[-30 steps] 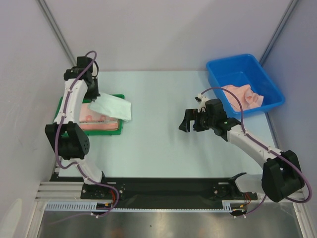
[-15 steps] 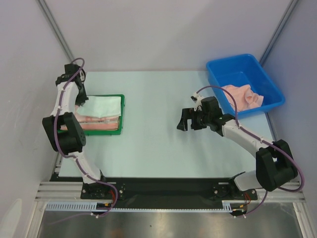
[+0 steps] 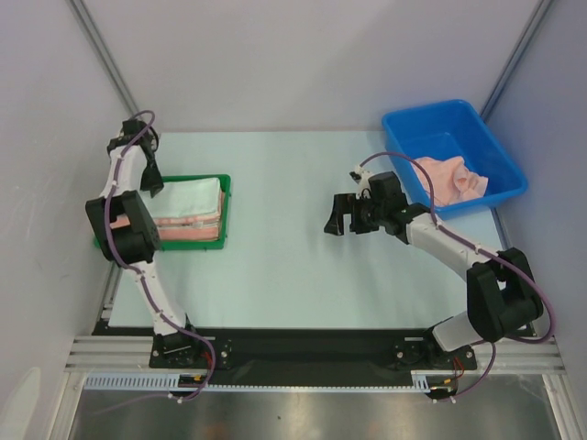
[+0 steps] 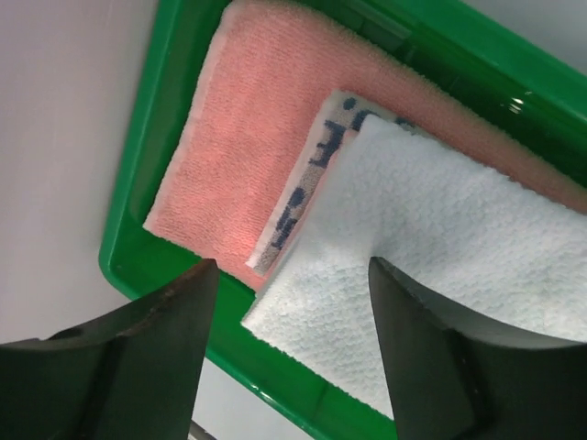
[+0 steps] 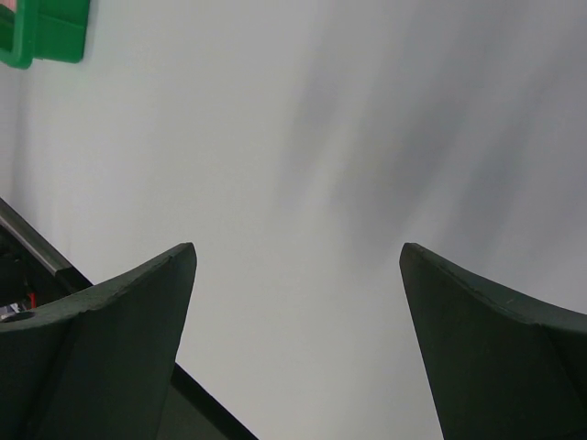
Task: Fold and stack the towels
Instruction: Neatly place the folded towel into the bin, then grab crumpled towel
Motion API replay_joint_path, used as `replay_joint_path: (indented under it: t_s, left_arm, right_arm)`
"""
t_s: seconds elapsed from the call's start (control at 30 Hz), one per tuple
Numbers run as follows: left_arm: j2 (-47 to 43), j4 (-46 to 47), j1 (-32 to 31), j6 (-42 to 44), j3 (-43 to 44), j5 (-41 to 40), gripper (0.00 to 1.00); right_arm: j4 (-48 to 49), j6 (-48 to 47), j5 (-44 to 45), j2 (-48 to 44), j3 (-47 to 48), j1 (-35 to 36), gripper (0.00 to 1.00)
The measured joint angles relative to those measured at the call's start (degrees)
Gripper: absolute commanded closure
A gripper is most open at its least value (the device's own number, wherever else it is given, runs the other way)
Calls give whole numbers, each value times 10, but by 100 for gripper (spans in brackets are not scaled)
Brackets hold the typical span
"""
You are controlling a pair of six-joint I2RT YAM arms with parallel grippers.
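Note:
A stack of folded towels lies in the green tray (image 3: 183, 245). The white towel (image 3: 190, 196) is on top, and pink terry layers (image 3: 188, 229) show along the near side. In the left wrist view the white towel (image 4: 440, 238) covers a navy-and-white patterned towel (image 4: 312, 170), which lies on a salmon-pink towel (image 4: 248, 128). My left gripper (image 3: 153, 183) hangs open over the stack's corner by the tray rim (image 4: 138, 174), its jaws (image 4: 292, 264) apart and holding nothing. My right gripper (image 3: 344, 216) is open above bare table (image 5: 298, 247). A crumpled pink towel (image 3: 449, 179) lies in the blue bin.
The blue bin (image 3: 426, 110) stands at the back right of the table. A corner of the green tray (image 5: 41, 32) shows at the upper left of the right wrist view. Grey walls close in on the left, back and right.
My left gripper has opened and let go of the white towel, which now lies flat on the stack in the tray. The right gripper has drifted slightly left, still open.

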Motion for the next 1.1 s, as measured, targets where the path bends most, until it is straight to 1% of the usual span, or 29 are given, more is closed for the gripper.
replay_joint_path:
  t_s: [0.13,0.2,0.23,0.27,0.3,0.43,0.5,0.6,0.67,0.7,0.8,0.9,0.97,1.03,1.1]
  left_arm:
    - [-7,1,-1,-6,2,33,19]
    - [-25,11,-8,-5,-15,48,14]
    - [-36,13,-13,-5,-24,52,11]
    - [-53,14,-22,-3,-36,58,4]
    - [-70,13,-33,-3,-44,65,0]
    - [-134,12,-97,-2,-52,83,0]
    - [-169,12,-144,-2,-53,95,0]
    - [-216,17,-214,-2,-59,136,0]
    - [-257,32,-266,-3,-77,172,0]
    - [-279,44,-290,-7,-92,195,0]
    - [-365,95,-337,-21,-169,247,0]
    - [-462,165,-338,-45,-269,286,0]
    - [-508,216,-329,-63,-323,316,0]
    - [-523,246,-322,-67,-348,354,0]
    - [-517,279,-319,-69,-355,406,0]
  right_arm:
    - [-10,4,5,0,27,0,0]
    - [-25,7,18,0,49,0,0]
    - [-40,9,30,0,66,0,0]
    - [-53,10,44,0,87,-2,0]
    - [-70,11,60,0,114,-5,0]
    - [-101,15,143,12,233,-38,0]
    - [-107,18,200,27,289,-68,0]
    - [-123,19,277,64,354,-124,0]
    - [-151,20,319,108,404,-160,0]
    - [-167,20,331,137,431,-193,0]
    - [-196,18,346,219,487,-261,0]
    - [-232,19,350,302,538,-314,0]
    - [-242,20,349,351,564,-338,0]
    - [-251,21,349,402,591,-354,0]
    - [-252,22,349,443,606,-360,0]
